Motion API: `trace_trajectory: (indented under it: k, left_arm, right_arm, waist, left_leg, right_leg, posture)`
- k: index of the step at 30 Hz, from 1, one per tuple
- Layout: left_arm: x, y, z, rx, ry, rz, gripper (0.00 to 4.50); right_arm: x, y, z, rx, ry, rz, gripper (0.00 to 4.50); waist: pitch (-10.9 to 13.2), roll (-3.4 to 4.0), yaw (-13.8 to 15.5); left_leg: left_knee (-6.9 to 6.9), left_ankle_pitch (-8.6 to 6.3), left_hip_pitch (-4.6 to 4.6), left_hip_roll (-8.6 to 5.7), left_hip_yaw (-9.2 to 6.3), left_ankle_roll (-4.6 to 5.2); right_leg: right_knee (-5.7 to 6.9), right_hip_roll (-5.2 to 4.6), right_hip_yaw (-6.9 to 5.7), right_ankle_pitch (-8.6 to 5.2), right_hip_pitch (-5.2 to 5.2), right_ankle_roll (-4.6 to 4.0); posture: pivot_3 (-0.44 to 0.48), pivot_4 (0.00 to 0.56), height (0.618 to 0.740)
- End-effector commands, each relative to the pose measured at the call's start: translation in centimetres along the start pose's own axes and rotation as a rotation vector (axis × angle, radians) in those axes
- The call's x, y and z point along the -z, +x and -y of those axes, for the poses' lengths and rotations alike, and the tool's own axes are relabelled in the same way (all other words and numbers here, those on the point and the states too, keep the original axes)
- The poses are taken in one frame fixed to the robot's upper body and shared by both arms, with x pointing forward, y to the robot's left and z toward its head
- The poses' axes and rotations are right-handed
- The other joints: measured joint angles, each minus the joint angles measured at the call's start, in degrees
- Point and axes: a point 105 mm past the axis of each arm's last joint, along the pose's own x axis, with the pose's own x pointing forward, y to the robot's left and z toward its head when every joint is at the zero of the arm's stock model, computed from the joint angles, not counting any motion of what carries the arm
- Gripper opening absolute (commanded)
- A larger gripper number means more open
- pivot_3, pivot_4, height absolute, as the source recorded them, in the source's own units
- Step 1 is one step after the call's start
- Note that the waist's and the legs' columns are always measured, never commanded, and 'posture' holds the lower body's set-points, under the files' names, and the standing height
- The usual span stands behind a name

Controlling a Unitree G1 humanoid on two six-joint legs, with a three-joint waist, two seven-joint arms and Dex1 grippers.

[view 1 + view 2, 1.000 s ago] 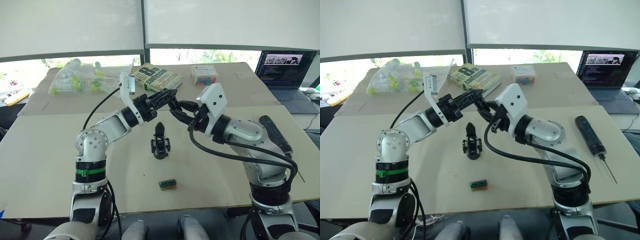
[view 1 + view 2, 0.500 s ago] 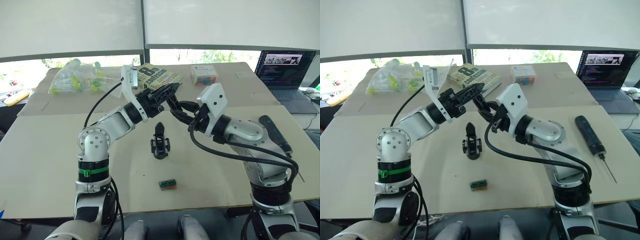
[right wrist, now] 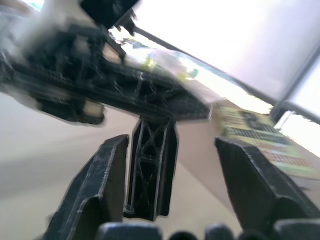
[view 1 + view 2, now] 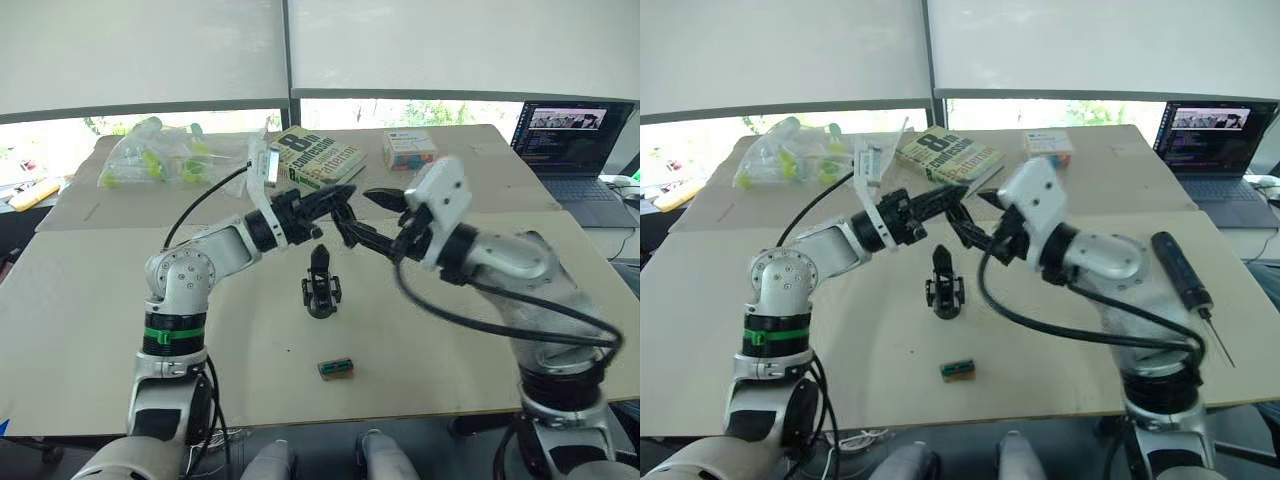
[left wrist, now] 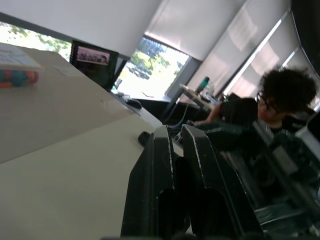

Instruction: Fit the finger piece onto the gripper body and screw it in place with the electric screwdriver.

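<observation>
The gripper body [image 4: 320, 285] stands on the table below both arms, its black pointed finger up. My left gripper [image 4: 338, 198] hangs above it, shut on the finger piece [image 3: 151, 170], a black ribbed wedge hanging down from its fingers. In the left wrist view the left gripper [image 5: 172, 132] has its two fingers almost together. My right gripper [image 4: 356, 212] is open and faces the left one. Its wide-spread fingers [image 3: 107, 170] stand on either side of the piece, and I cannot tell whether one touches it. The electric screwdriver [image 4: 1180, 270] lies on the table at the right, behind my right arm.
A small tan-and-green block [image 4: 335, 368] lies near the front edge. At the back are a book [image 4: 318, 155], a small box [image 4: 408, 148] and a bag of tubes [image 4: 155, 155]. A laptop [image 4: 575, 150] sits at the far right. A person [image 5: 285, 95] sits beyond the table.
My right gripper has spread its fingers wide. My left gripper closed its fingers on the piece.
</observation>
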Motion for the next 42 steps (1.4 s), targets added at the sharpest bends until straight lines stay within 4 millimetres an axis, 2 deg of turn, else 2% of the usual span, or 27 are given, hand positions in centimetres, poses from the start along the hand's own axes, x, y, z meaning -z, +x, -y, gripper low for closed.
trace_trajectory:
  k: [1,5,9,17,27,29,35,36,42]
  left_arm:
    - [-2.4,-0.1,1.9,0.167,0.111,-0.039,0.00]
    - [-3.1,-0.6,2.4,0.279,0.136,-0.124,0.00]
    - [-3.0,-0.7,3.2,0.390,0.145,-0.204,0.00]
    - [-2.7,-0.2,4.0,0.473,0.149,-0.234,0.00]
    - [-2.6,0.1,4.4,0.498,0.154,-0.231,0.00]
    - [-2.6,0.1,4.4,0.498,0.153,-0.230,0.00]
    - [-2.8,0.5,4.5,0.499,0.119,-0.219,0.00]
    - [-2.8,0.5,4.6,0.500,0.119,-0.221,0.00]
    - [-3.0,0.6,4.4,0.485,0.102,-0.224,0.00]
  right_arm:
    - [-2.8,-2.1,0.2,-0.175,0.160,0.045,3.07]
    - [-2.9,-3.0,0.9,-0.288,0.325,-0.029,3.07]
    - [-2.3,-2.5,-0.1,-0.414,0.400,-0.103,3.07]
    - [-1.4,-0.4,-0.3,-0.450,0.387,-0.168,3.07]
    - [-2.1,1.2,-0.7,-0.486,0.383,-0.156,3.07]
    - [-2.1,1.3,-0.8,-0.490,0.380,-0.157,2.56]
    - [-1.6,1.7,-0.9,-0.485,0.358,-0.172,0.51]
    - [-1.6,1.7,-0.9,-0.484,0.355,-0.171,0.29]
    - [-1.6,1.7,-0.9,-0.484,0.339,-0.163,0.30]
  waist:
    - [0.0,0.00,0.1]
    - [0.0,0.01,0.0]
    - [0.0,0.00,-0.3]
    - [0.0,0.00,-0.4]
    - [0.0,0.00,-0.3]
    - [0.0,0.00,-0.2]
    - [0.0,0.00,-0.3]
    - [0.0,0.00,-0.3]
    - [0.0,0.00,-0.3]
  left_leg:
    - [-0.01,-0.02,0.02,0.01,-0.01,0.03]
    - [-0.07,-0.09,0.17,0.03,0.30,0.15]
    - [-0.07,-0.12,0.12,0.04,0.35,0.21]
    - [-0.03,-0.12,-0.04,0.06,0.31,0.20]
    - [0.01,-0.12,-0.07,0.04,-0.08,0.20]
    - [0.01,-0.12,-0.08,0.04,-0.09,0.20]
    - [0.01,-0.12,-0.08,0.04,-0.09,0.20]
    - [0.01,-0.12,-0.07,0.03,-0.09,0.20]
    - [0.01,-0.12,-0.08,0.04,-0.09,0.20]
  right_leg:
    - [0.00,0.00,-0.01,0.00,0.02,0.00]
    - [-0.13,0.01,-0.05,0.00,0.19,0.00]
    - [-0.17,0.02,-0.05,-0.01,0.17,0.01]
    - [-0.13,-0.03,-0.05,-0.01,0.02,0.01]
    - [-0.13,-0.04,-0.04,0.01,-0.02,0.05]
    - [-0.13,-0.05,-0.04,0.01,-0.02,0.05]
    - [-0.11,-0.04,-0.04,0.01,-0.04,0.05]
    - [-0.10,-0.04,-0.04,0.01,-0.04,0.05]
    - [-0.10,-0.04,-0.04,0.01,-0.04,0.05]
  posture:
    - [0.000,0.150,0.740]
    - [0.000,0.150,0.740]
    - [0.000,0.150,0.740]
    - [0.000,0.150,0.740]
    - [0.000,0.150,0.740]
    - [0.000,0.150,0.740]
    - [0.000,0.150,0.740]
    - [0.000,0.150,0.740]
    - [0.000,0.150,0.740]
